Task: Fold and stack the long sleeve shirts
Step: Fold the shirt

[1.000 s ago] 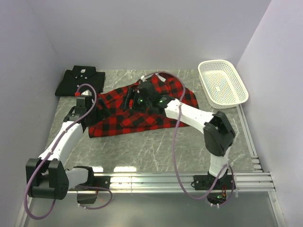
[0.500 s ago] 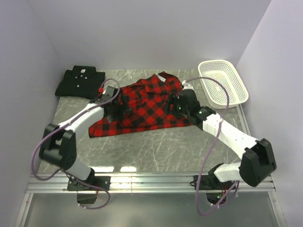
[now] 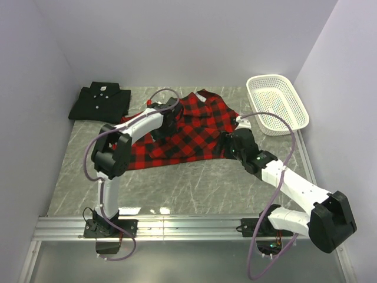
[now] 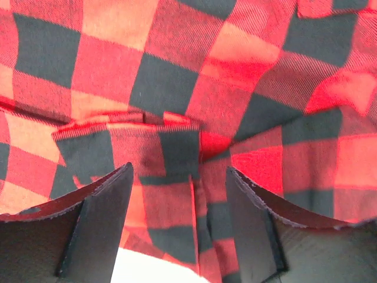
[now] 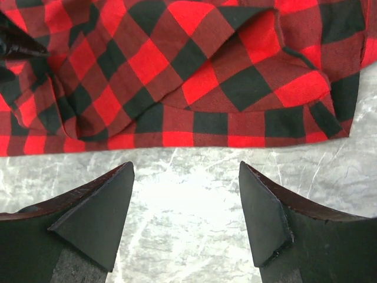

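The red-and-black plaid shirt (image 3: 191,132) lies spread and rumpled across the middle of the marble table (image 3: 194,183). The plain black shirt (image 3: 100,101) lies folded at the back left, collar and white buttons up. My left gripper (image 3: 168,118) is open over the plaid shirt's back-left part. In the left wrist view its jaws (image 4: 178,177) straddle a raised fold of plaid cloth (image 4: 171,147) without closing on it. My right gripper (image 3: 228,142) is open and empty at the shirt's front right edge. In the right wrist view it (image 5: 186,171) hovers over bare table just short of the plaid hem (image 5: 194,138).
A white mesh basket (image 3: 277,105) stands at the back right. Grey walls close in the table on the left, back and right. An aluminium rail (image 3: 188,224) runs along the near edge by the arm bases.
My left gripper swung from the shirt's left edge to its back-left part. My right gripper left the shirt's middle and drew back to its front right edge. The plaid shirt lies about as spread out as before.
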